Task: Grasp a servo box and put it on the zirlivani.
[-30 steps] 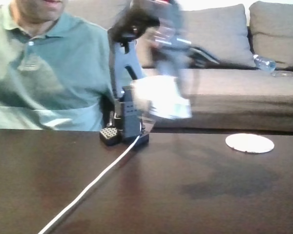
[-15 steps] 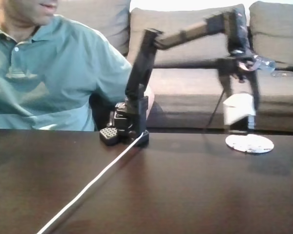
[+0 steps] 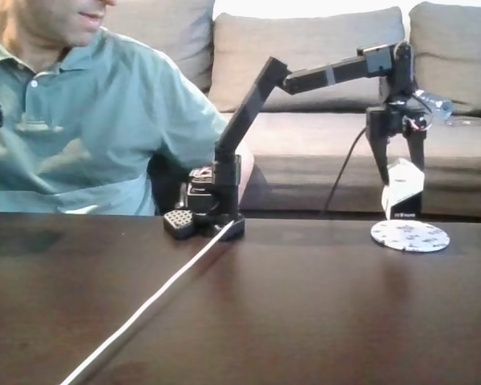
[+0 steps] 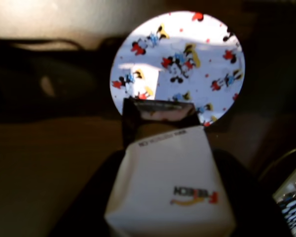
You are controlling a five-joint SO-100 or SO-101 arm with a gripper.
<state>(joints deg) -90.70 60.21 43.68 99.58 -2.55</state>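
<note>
The servo box (image 3: 403, 191), white above and black below, hangs tilted with my gripper (image 3: 402, 183) shut on it; the black fingers (image 3: 379, 156) run down both its sides. Directly under it lies the zirlivani (image 3: 410, 236), a flat round white disc on the dark table at the right. The box's lower edge is just above the disc's rear left part; contact cannot be told. In the wrist view the servo box (image 4: 170, 190) is in the lower middle with orange print on top, and the zirlivani (image 4: 187, 54) beyond it shows small cartoon figures.
The arm's base (image 3: 212, 215) stands mid-table, with a white cable (image 3: 148, 309) running to the front left. A person in a green polo shirt (image 3: 80, 136) sits behind the table at the left. A grey sofa (image 3: 321, 152) with a bottle (image 3: 433, 103) is behind.
The arm has swung from the middle to the right with the box held, then lowered it from above the disc to just over it. The person has leaned slightly right.
</note>
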